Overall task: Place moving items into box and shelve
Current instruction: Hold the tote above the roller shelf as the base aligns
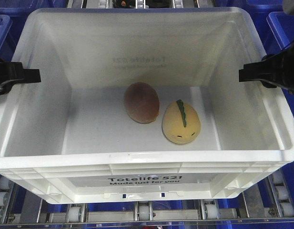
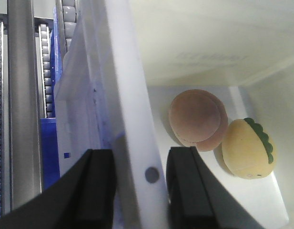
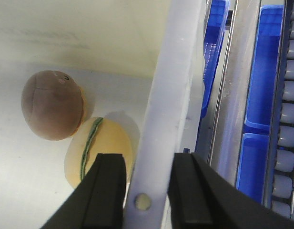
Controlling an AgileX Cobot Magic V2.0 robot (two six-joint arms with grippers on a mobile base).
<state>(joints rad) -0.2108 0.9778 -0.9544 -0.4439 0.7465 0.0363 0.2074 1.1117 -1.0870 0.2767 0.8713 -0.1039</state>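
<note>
Both grippers, left gripper point(image 2: 137, 191) and right gripper point(image 3: 147, 195), clamp the box point(image 1: 147, 164) rim walls. You hold a stiff, smooth, light tote; both plush toys, reddish-brown point(image 1: 142, 102) and yellow point(image 1: 181, 122), sit loose inside, beyond each inner finger.

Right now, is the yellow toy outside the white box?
No, the yellow toy lies on the floor of the white box, beside the reddish-brown toy.

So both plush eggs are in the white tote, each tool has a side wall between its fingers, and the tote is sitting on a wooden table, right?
Not quite. The white tote rests on roller tracks, not a wooden table, as the front view shows. Both plush eggs, reddish-brown and yellow, are inside, with the left tool and right tool straddling the side walls.
</note>
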